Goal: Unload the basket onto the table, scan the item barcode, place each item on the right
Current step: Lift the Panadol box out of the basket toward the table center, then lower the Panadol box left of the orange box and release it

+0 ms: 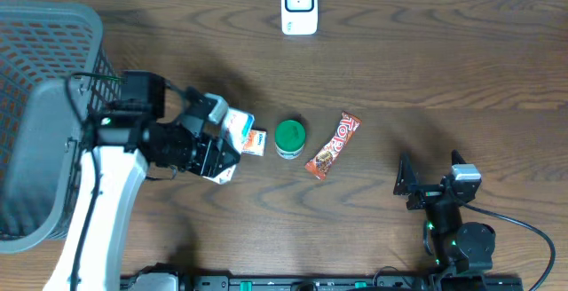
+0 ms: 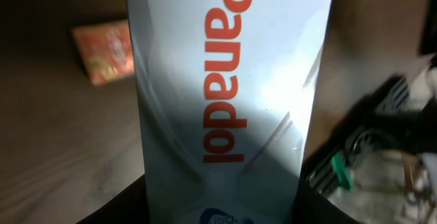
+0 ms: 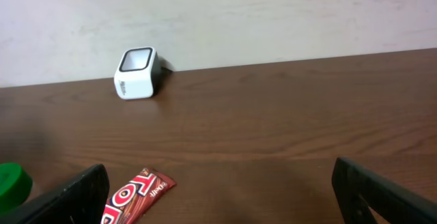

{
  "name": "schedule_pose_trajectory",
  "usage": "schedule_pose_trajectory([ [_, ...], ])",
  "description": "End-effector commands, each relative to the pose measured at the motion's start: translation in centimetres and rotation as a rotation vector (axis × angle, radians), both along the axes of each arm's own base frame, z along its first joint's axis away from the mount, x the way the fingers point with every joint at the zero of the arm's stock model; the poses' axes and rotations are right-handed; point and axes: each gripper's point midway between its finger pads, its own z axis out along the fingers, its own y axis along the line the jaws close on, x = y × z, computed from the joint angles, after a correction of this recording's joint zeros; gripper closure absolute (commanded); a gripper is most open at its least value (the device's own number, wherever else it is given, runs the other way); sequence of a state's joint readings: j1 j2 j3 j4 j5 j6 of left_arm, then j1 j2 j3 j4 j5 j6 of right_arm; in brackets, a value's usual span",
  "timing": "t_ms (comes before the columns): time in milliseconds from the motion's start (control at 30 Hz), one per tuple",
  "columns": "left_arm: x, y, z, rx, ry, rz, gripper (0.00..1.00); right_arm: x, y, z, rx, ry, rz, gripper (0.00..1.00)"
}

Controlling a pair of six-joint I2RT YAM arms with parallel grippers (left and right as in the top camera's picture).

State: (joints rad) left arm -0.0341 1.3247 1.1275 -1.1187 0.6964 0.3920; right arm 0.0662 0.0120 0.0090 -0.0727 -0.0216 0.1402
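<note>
Across the brown table (image 1: 426, 69), starting with the biggest thing: the grey basket (image 1: 35, 51) sits at my left edge, probably there to take goods once they are read. Beside it my left arm reaches toward the middle; my left pincer (image 1: 220, 140) is pinched on the Panadol box (image 1: 234, 124), jaws partly drawn in against its sides. The box (image 2: 225, 94) fills my left wrist view lengthwise, brand name running along it. I judge I hold it by one end so that the long faces are free to turn toward a reader; no barcode shows on the face I can see, so it must lie on another side. The box has cleared the wood.

My right pincer (image 1: 435, 180) waits near my own edge, well apart from everything, jaws spread wide with nothing between them (image 3: 218, 203) – parked, I think, to leave the left arm room.

The scanner (image 1: 299, 5) stands at the far edge, window up and tilted my way (image 3: 135, 72); the box is well short of it, so the carry and the turn are not yet done.

Near the box lie the waiting goods – a chocolate bar (image 1: 333, 145), a green-lidded tub (image 1: 289, 138), and just beside my grip a small orange packet (image 1: 255, 142); swinging the box out could nudge that packet.
</note>
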Motion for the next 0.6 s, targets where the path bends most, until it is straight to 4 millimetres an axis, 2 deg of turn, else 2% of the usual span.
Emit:
schedule_pose_trajectory([
  [0, -0.3, 0.9, -2.6, 0.076, 0.032, -0.062, 0.48, 0.0, 0.1, -0.1, -0.015, -0.001, 0.002, 0.01],
  [133, -0.1, 1.5, -4.9, 0.116, 0.116, -0.06, 0.48, 0.0, 0.1, -0.1, -0.015, -0.001, 0.002, 0.01],
  [333, 0.0, 1.5, -7.2, 0.119, 0.228, -0.046, 0.48, 0.0, 0.1, -0.1, -0.015, -0.001, 0.002, 0.01],
  [433, 0.6, 1.8, -8.4, 0.144, 0.282, 0.022, 0.48, 0.0, 0.1, -0.1, -0.015, -0.001, 0.002, 0.01],
  [567, 1.7, 3.7, -10.0, 0.259, 0.339, 0.197, 0.48, 0.0, 0.1, -0.1, -0.015, -0.001, 0.002, 0.01],
])
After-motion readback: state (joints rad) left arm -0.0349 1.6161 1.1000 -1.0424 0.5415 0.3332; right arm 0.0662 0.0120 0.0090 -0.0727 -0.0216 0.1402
